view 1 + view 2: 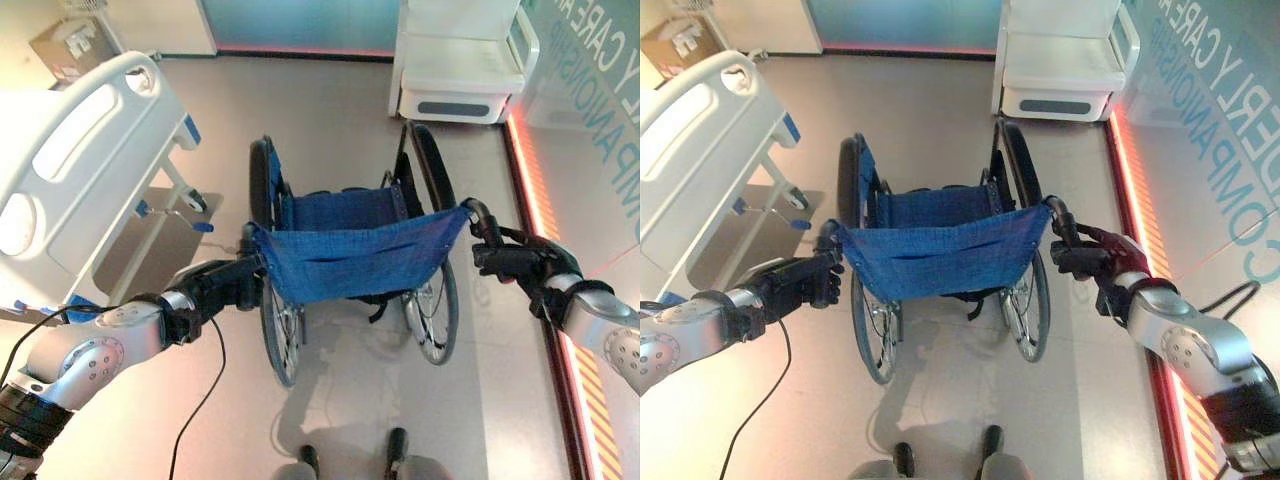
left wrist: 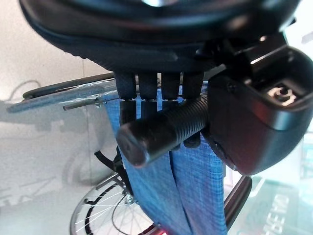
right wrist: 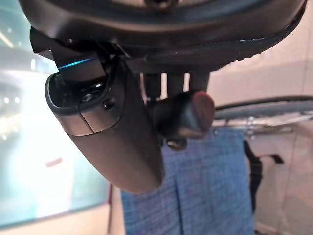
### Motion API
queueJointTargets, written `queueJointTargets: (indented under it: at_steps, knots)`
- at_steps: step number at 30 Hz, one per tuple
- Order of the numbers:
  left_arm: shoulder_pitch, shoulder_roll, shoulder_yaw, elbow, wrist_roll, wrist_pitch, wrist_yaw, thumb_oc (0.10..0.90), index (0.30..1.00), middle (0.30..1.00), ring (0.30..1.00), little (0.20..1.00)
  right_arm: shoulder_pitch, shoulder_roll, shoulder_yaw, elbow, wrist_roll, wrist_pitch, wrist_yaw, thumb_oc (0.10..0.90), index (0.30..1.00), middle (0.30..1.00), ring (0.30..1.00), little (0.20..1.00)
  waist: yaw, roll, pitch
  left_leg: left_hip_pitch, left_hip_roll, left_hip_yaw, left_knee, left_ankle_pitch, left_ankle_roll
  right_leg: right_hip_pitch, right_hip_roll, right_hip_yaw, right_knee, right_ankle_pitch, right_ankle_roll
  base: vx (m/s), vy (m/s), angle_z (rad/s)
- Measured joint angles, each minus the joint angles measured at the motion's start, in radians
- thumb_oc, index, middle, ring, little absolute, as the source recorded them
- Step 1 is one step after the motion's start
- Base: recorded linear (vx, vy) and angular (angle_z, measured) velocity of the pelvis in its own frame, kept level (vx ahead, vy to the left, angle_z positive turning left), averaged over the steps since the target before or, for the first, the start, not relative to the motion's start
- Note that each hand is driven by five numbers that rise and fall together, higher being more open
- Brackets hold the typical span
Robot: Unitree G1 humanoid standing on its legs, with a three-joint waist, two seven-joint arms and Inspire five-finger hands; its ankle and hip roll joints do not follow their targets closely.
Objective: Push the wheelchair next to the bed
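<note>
white bed (image 1: 75,160) at the far left of the floor, left hand (image 1: 215,285) curled round the left push handle (image 2: 161,132), blue wheelchair (image 1: 355,250) in the middle just beside the bed, right hand (image 1: 515,262) curled round the right push handle (image 3: 183,115), white cabinet (image 1: 460,60) at the back

Wheelchair (image 1: 350,250) right of the bed (image 1: 80,170), cabinet (image 1: 460,60) behind it.

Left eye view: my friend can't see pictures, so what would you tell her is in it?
Both robot hands, left hand and right hand, grip the push handles of a blue-seated wheelchair. A white bed stands ahead on the left.
</note>
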Motion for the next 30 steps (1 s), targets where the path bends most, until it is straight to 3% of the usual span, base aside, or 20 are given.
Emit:
queueJointTargets:
  at_steps: [1, 2, 3, 5, 8, 10, 12, 15, 17, 18, 19, 20, 21, 23, 25, 27, 28, 29, 30]
  knots:
    - [-0.004, 0.002, 0.007, 0.013, -0.001, -0.005, 0.0, 0.4, 0.3, 0.3, 0.3, 0.3, -0.028, -0.001, 0.021, 0.007, 0.001, 0.002, 0.0, 0.4, 0.3, 0.3, 0.3, 0.3, 0.013, -0.016, 0.013, -0.035, 0.004, 0.002, 0.086, -0.007, -0.012, -0.038, -0.013, 0.0, 0.081, -0.04, -0.028, 0.08, -0.182, -0.26]
    - [-0.007, 0.002, 0.014, 0.018, -0.001, -0.006, 0.0, 0.4, 0.3, 0.3, 0.3, 0.3, -0.04, -0.002, 0.026, 0.008, 0.001, 0.006, 0.002, 0.4, 0.3, 0.3, 0.3, 0.3, 0.022, -0.025, 0.026, -0.054, 0.008, 0.003, 0.135, -0.009, -0.015, -0.041, -0.02, 0.007, 0.101, -0.052, -0.026, 0.17, -0.089, -0.37]
    - [-0.008, -0.001, 0.023, 0.027, -0.001, -0.006, 0.003, 0.4, 0.3, 0.3, 0.3, 0.3, -0.06, -0.002, 0.044, 0.008, 0.001, 0.01, 0.003, 0.4, 0.3, 0.3, 0.3, 0.3, 0.042, -0.032, 0.053, -0.094, 0.023, 0.0, 0.263, -0.008, -0.017, -0.025, -0.021, 0.027, 0.121, -0.066, -0.035, 0.23, -0.004, -0.29]
    - [0.011, -0.02, 0.034, 0.04, 0.001, -0.005, 0.006, 0.4, 0.3, 0.3, 0.3, 0.3, -0.064, 0.01, 0.059, 0.011, -0.001, 0.01, 0.003, 0.4, 0.3, 0.3, 0.3, 0.3, 0.058, -0.025, 0.067, -0.173, 0.039, -0.035, 0.457, 0.0, -0.033, 0.0, -0.002, 0.058, 0.134, -0.084, -0.051, 0.28, 0.032, -0.26]
    - [0.033, -0.038, 0.046, 0.062, 0.003, -0.006, 0.0, 0.4, 0.3, 0.3, 0.3, 0.3, -0.067, 0.019, 0.061, 0.012, -0.012, 0.01, 0.013, 0.4, 0.3, 0.3, 0.3, 0.3, 0.079, -0.022, 0.079, -0.195, -0.013, -0.032, 0.254, -0.013, -0.046, 0.023, 0.01, 0.087, 0.121, -0.09, -0.061, 0.47, 0.115, -0.2]
    - [0.033, -0.05, 0.046, 0.087, 0.003, -0.006, -0.025, 0.4, 0.3, 0.3, 0.3, 0.3, -0.077, 0.023, 0.065, 0.029, -0.026, 0.008, 0.036, 0.4, 0.3, 0.3, 0.3, 0.3, 0.09, -0.014, 0.084, -0.201, -0.013, -0.036, 0.073, -0.01, -0.055, 0.039, 0.031, 0.107, 0.107, -0.09, -0.063, 0.47, 0.129, -0.26]
    - [0.044, -0.063, 0.046, 0.09, 0.002, -0.006, -0.061, 0.4, 0.3, 0.3, 0.3, 0.3, -0.077, 0.014, 0.062, 0.052, -0.041, 0.009, 0.061, 0.4, 0.3, 0.3, 0.3, 0.3, 0.103, 0.022, 0.097, -0.21, 0.022, -0.09, -0.059, 0.027, -0.11, 0.098, 0.057, 0.134, 0.085, -0.093, -0.061, 0.56, 0.194, -0.37]
    - [0.059, -0.068, 0.046, 0.073, 0.002, -0.006, -0.071, 0.4, 0.3, 0.3, 0.3, 0.3, -0.073, 0.002, 0.058, 0.053, -0.042, 0.011, 0.062, 0.4, 0.3, 0.3, 0.3, 0.3, 0.131, 0.043, 0.101, -0.23, 0.047, -0.109, -0.032, 0.027, -0.109, 0.122, 0.043, 0.174, 0.087, -0.111, -0.042, 0.46, 0.204, -0.57]
    - [0.077, -0.071, 0.046, 0.056, 0.003, -0.006, -0.08, 0.4, 0.3, 0.3, 0.3, 0.3, -0.073, -0.022, 0.058, 0.051, -0.041, 0.013, 0.062, 0.4, 0.3, 0.3, 0.3, 0.3, 0.147, 0.052, 0.093, -0.217, 0.017, -0.124, 0.035, 0.022, -0.105, 0.129, -0.005, 0.2, 0.076, -0.127, -0.015, 0.44, 0.22, -0.61]
    - [0.083, -0.074, 0.046, 0.051, 0.003, -0.006, -0.084, 0.4, 0.3, 0.3, 0.3, 0.3, -0.072, -0.035, 0.058, 0.045, -0.041, 0.016, 0.062, 0.4, 0.3, 0.3, 0.3, 0.3, 0.151, 0.062, 0.082, -0.21, 0.005, -0.134, 0.06, 0.004, -0.085, 0.132, -0.013, 0.211, 0.074, -0.137, 0.001, 0.39, 0.22, -0.55]
    - [0.091, -0.071, 0.054, 0.046, 0.003, -0.005, -0.097, 0.4, 0.3, 0.3, 0.3, 0.3, -0.072, -0.063, 0.053, 0.029, -0.042, 0.024, 0.062, 0.4, 0.3, 0.3, 0.3, 0.3, 0.152, 0.085, 0.064, -0.191, -0.005, -0.134, 0.042, 0.031, 0.002, 0.106, -0.015, 0.213, 0.197, -0.183, 0.043, 0.41, 0.269, -0.43]
    - [0.091, -0.084, 0.077, 0.049, 0.004, -0.009, -0.103, 0.4, 0.3, 0.3, 0.3, 0.3, -0.072, -0.055, 0.053, 0.028, -0.042, 0.025, 0.061, 0.4, 0.3, 0.3, 0.3, 0.3, 0.152, 0.056, 0.062, -0.183, -0.034, -0.118, 0.044, 0.05, 0.023, 0.079, -0.03, 0.2, 0.352, -0.261, 0.057, 0.42, 0.302, -0.27]
    - [0.077, -0.091, 0.081, 0.061, 0.012, -0.023, -0.103, 0.4, 0.3, 0.3, 0.3, 0.3, -0.072, -0.047, 0.053, 0.032, -0.042, 0.029, 0.061, 0.4, 0.3, 0.3, 0.3, 0.3, 0.152, 0.016, 0.055, -0.181, -0.071, -0.106, 0.051, 0.042, 0.043, 0.087, -0.049, 0.16, 0.42, -0.308, 0.056, 0.33, 0.254, -0.1]
    - [0.04, -0.108, 0.082, 0.085, 0.04, -0.028, -0.106, 0.4, 0.3, 0.3, 0.3, 0.3, -0.079, -0.031, 0.047, 0.034, -0.042, 0.03, 0.055, 0.4, 0.3, 0.3, 0.3, 0.3, 0.152, -0.004, 0.048, -0.191, -0.102, -0.107, 0.07, 0.04, 0.085, 0.089, -0.08, 0.106, 0.442, -0.318, 0.067, 0.31, 0.236, -0.04]
    - [-0.012, -0.119, 0.082, 0.134, 0.046, -0.027, -0.121, 0.4, 0.3, 0.3, 0.3, 0.3, -0.102, -0.024, 0.053, 0.035, -0.047, 0.029, 0.045, 0.4, 0.3, 0.3, 0.3, 0.3, 0.129, -0.011, 0.049, -0.201, -0.126, -0.124, 0.1, 0.019, 0.104, 0.06, -0.104, 0.11, 0.521, -0.298, 0.103, 0.31, 0.176, 0.16]
    - [-0.037, -0.119, 0.082, 0.143, 0.047, -0.03, -0.128, 0.4, 0.3, 0.3, 0.3, 0.3, -0.106, -0.013, 0.059, 0.04, -0.073, 0.029, 0.041, 0.4, 0.3, 0.3, 0.3, 0.3, 0.122, -0.025, 0.048, -0.185, -0.15, -0.136, 0.101, 0.008, 0.114, 0.031, -0.122, 0.126, 0.602, -0.274, 0.102, 0.28, 0.061, 0.18]
    - [-0.05, -0.119, 0.082, 0.145, 0.05, -0.031, -0.135, 0.4, 0.3, 0.3, 0.3, 0.3, -0.112, -0.01, 0.059, 0.048, -0.082, 0.029, 0.04, 0.4, 0.3, 0.3, 0.3, 0.3, 0.118, -0.027, 0.047, -0.174, -0.153, -0.153, 0.09, 0.011, 0.118, 0.02, -0.107, 0.143, 0.618, -0.275, 0.099, 0.34, -0.01, 0.19]
    - [-0.063, -0.118, 0.085, 0.146, 0.06, -0.039, -0.145, 0.4, 0.3, 0.3, 0.3, 0.3, -0.138, -0.001, 0.065, 0.071, -0.083, 0.029, 0.04, 0.4, 0.3, 0.3, 0.3, 0.3, 0.126, -0.026, 0.048, -0.154, -0.155, -0.197, 0.058, 0.014, 0.118, 0.01, -0.058, 0.14, 0.6, -0.302, 0.06, 0.28, -0.031, 0.01]
    - [-0.063, -0.119, 0.089, 0.146, 0.07, -0.039, -0.147, 0.4, 0.3, 0.3, 0.3, 0.3, -0.152, 0.01, 0.067, 0.082, -0.083, 0.029, 0.04, 0.4, 0.3, 0.3, 0.3, 0.3, 0.133, -0.023, 0.049, -0.142, -0.156, -0.229, 0.039, 0.02, 0.115, 0.006, -0.04, 0.134, 0.579, -0.318, 0.034, 0.32, -0.09, -0.54]
